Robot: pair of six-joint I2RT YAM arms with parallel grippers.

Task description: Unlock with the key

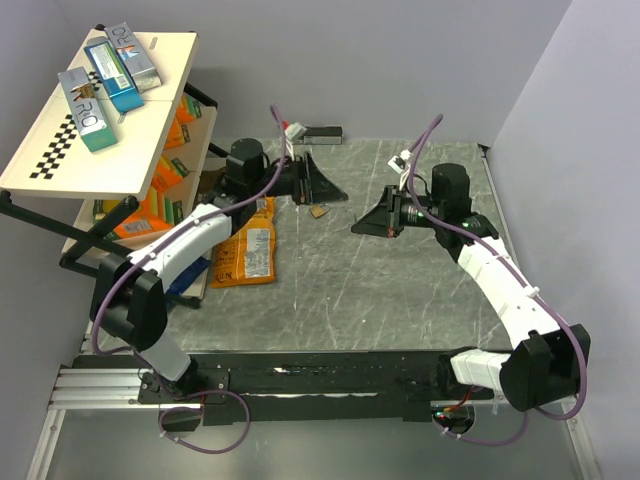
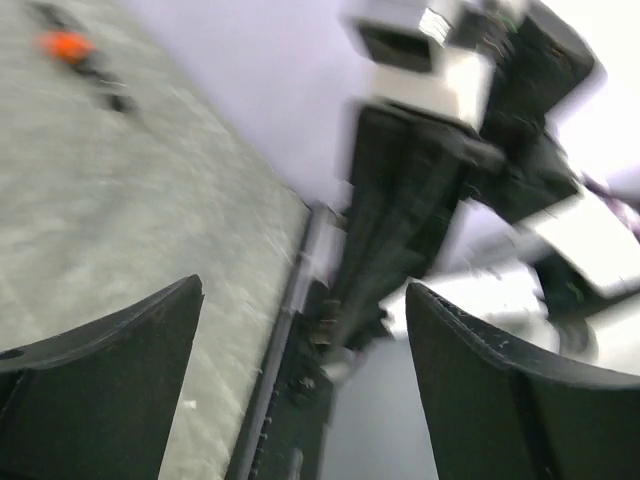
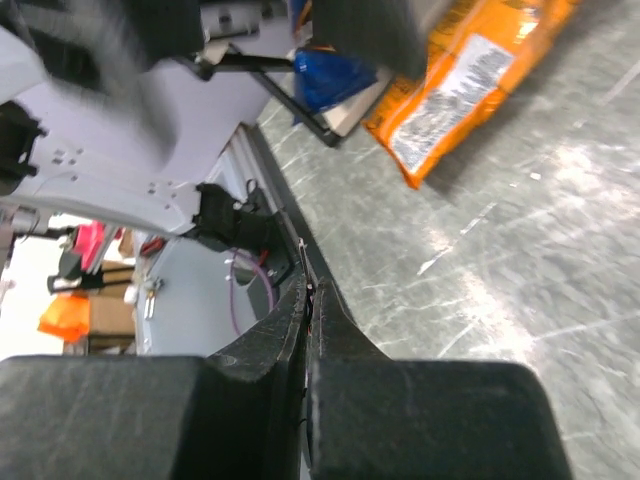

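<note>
Dark key in the right gripper's fingertips; left gripper released, right gripper clenched.

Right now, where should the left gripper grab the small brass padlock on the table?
Come straight down and pinch the brass padlock across its body's side edges: it seems to lie flat on the table, so its broad faces can't be clamped. The open left gripper is high above it. Its shackle is too small to see.

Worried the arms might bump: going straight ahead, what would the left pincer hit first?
Probably the right pincer, which fills the view ahead of the open left pincer; blur leaves the depth unclear.
</note>
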